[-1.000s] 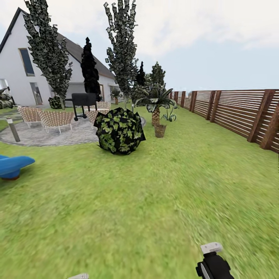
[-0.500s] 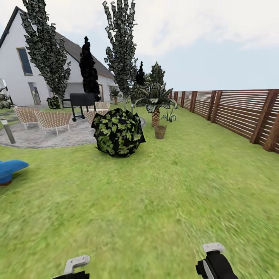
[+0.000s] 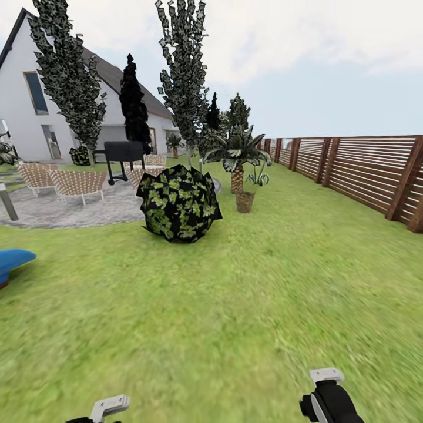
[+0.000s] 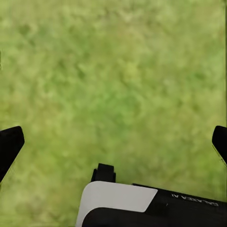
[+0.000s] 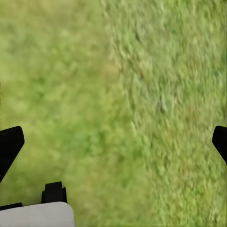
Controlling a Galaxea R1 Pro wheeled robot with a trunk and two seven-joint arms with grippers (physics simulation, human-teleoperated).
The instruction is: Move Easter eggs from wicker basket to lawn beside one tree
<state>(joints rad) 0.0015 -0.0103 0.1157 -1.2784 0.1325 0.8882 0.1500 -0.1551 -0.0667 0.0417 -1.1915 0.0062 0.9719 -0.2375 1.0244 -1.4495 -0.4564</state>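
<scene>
Well, from the head camera I have the flat green grass lawn (image 3: 235, 305) stretching ahead, and the brown open-weave wicker basket (image 3: 244, 201) stands on it at about 12 o'clock, far off, just in front of the short palm with a scaly brown trunk (image 3: 237, 167). I cannot make out any eggs in it from here. At 11 o'clock sits a round dark bush with mottled green leaves (image 3: 179, 202), and behind it rises the tall tree with a slim pale trunk and dark mottled crown (image 3: 184, 70). A second such tree (image 3: 69, 76) stands at 10 o'clock before the white house with a grey roof (image 3: 29, 100). A near-black conifer (image 3: 134, 106), a black grill (image 3: 123, 154) and woven patio chairs (image 3: 73, 182) sit on the grey paved circle (image 3: 70, 208). The brown horizontal-slat wooden fence (image 3: 352, 170) runs along at 2 o'clock. A blue shape (image 3: 12, 260) lies at 9 o'clock.

My left tool (image 4: 113, 144) hangs over bare grass with its black fingertips (image 4: 10, 144) spread wide, holding nothing. My right tool (image 5: 113, 144) is likewise spread over grass, empty. On the left arm's housing I see small mirrored lettering, apparently "GALAXEA AI".
</scene>
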